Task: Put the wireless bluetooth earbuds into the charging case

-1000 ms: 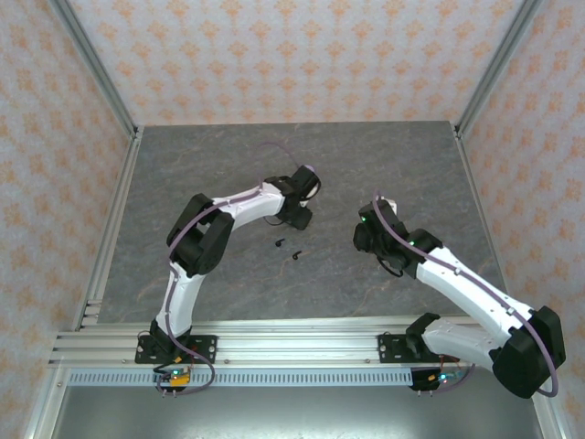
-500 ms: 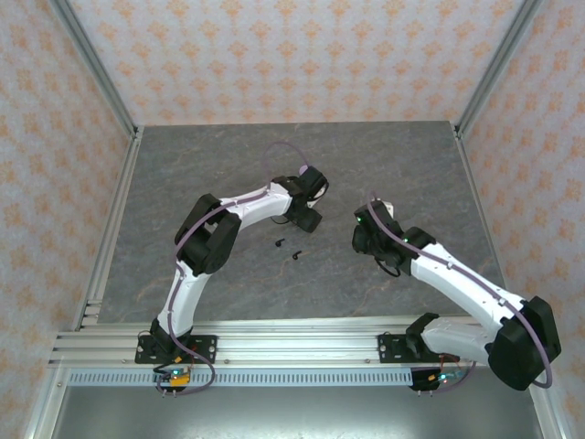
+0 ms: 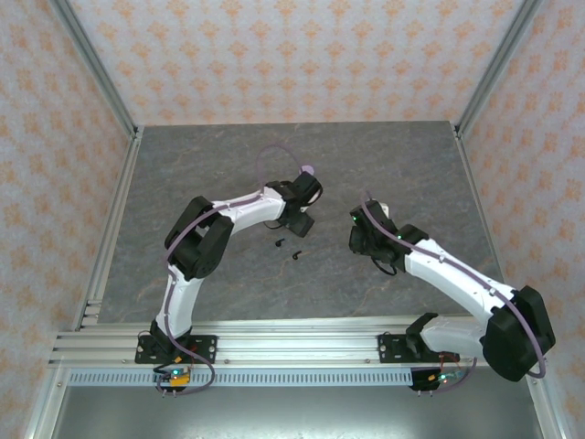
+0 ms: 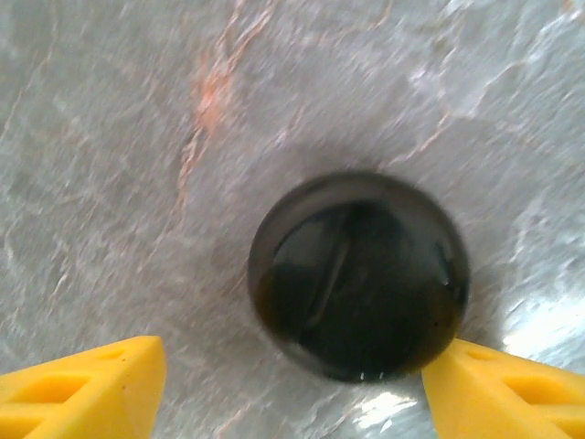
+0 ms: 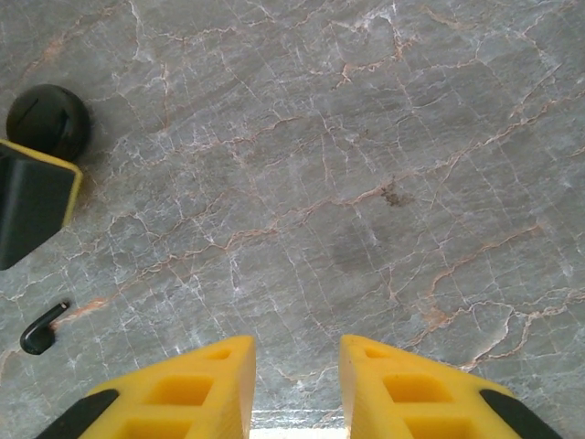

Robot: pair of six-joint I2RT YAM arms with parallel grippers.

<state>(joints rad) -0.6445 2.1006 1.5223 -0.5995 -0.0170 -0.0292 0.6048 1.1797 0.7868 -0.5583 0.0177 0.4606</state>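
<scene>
A round black charging case [image 4: 358,274] lies closed on the grey marble table, seen close up in the left wrist view. My left gripper [image 4: 297,358] is open over it: the right yellow fingertip [image 4: 475,384] sits at the case's edge and the left fingertip [image 4: 101,380] stands well clear. Two tiny black earbuds [image 3: 279,242] [image 3: 296,255] lie just in front of the left gripper [image 3: 297,221]. The right wrist view shows one earbud [image 5: 41,329] at the far left and the case [image 5: 47,119] at top left. My right gripper [image 5: 297,352] is open over bare table.
A black and yellow finger [image 5: 32,206] of the left gripper juts into the right wrist view beside the case. A small pale lavender shape [image 3: 309,170] peeks out behind the left wrist. The right gripper [image 3: 362,240] hovers right of the earbuds. Metal posts frame the table [image 3: 411,165].
The left gripper's jaws have spread apart around the black case, and its wrist has swung slightly. The right arm has drifted a little to the left.
</scene>
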